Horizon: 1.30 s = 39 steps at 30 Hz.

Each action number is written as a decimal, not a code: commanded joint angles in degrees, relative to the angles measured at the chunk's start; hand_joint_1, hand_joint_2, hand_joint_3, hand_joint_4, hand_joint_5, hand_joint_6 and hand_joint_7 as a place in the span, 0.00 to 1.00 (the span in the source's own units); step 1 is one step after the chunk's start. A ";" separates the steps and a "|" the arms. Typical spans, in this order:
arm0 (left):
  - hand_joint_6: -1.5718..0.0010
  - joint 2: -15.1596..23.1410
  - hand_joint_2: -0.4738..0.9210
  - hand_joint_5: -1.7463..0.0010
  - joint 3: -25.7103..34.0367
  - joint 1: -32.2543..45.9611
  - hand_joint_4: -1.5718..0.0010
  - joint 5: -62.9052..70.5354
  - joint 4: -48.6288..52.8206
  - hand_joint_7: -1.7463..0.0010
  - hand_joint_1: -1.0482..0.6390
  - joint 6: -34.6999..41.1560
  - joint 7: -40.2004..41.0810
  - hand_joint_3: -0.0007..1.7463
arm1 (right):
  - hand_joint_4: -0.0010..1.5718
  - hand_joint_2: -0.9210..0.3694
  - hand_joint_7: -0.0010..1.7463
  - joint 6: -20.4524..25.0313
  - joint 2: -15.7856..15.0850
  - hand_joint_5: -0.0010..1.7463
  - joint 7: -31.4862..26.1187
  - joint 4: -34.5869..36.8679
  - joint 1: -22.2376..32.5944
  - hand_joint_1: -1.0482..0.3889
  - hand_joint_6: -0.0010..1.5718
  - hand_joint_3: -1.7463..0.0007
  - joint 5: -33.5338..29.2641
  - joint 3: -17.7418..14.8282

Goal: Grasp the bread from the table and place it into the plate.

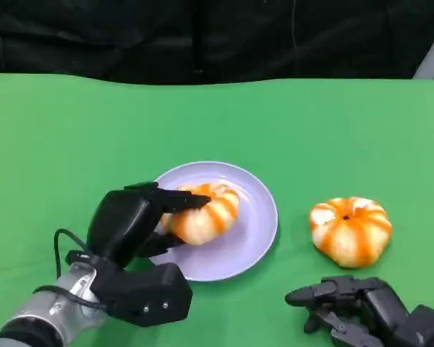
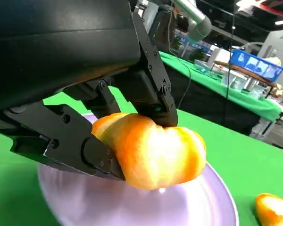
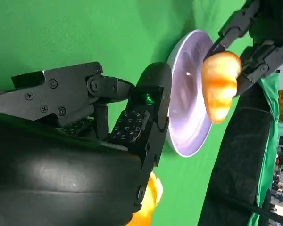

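Now holding one bread [image 1: 202, 212] over the lilac plate [image 1: 257, 231] w/ left hand [image 1: 130, 220], fingers [image 2: 146, 89] gripping it top & bottom; whether touching plate, can't tell. Lying on green table [image 1: 311, 130], 2nd bread [image 1: 349, 230] just right of plate, black drape behind. Resting near 2nd bread, right hand [image 1: 347, 303], fingers apart, holding nothing. Counting: 2 breads, 1 plate.

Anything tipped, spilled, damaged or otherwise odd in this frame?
Nothing stands out. The left hand grips one bread over the plate, which sits flat on the table. A second bread lies intact on the table beside the plate, beyond the right hand. No spills or damage show.
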 commanded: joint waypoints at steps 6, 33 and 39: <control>0.20 1.05 0.97 0.64 0.20 -1.15 0.41 -0.18 0.97 1.00 0.61 1.30 -1.15 0.00 | 0.50 0.00 0.08 0.27 -0.11 0.69 -0.53 0.54 0.15 0.68 0.77 0.79 -0.99 0.04; 0.62 2.80 1.00 1.00 -1.23 -1.27 0.58 0.10 -0.47 1.00 0.21 1.25 -8.93 0.07 | 0.50 0.00 0.08 0.90 -0.09 0.68 0.08 -0.05 0.33 0.69 0.76 0.79 -0.30 -0.23; 0.65 3.17 1.00 1.00 -1.18 -1.01 0.60 -0.75 -1.10 1.00 0.16 0.81 -10.82 0.13 | 0.51 0.00 0.08 0.87 -0.20 0.68 -0.32 -0.08 0.34 0.68 0.76 0.79 -0.80 -0.20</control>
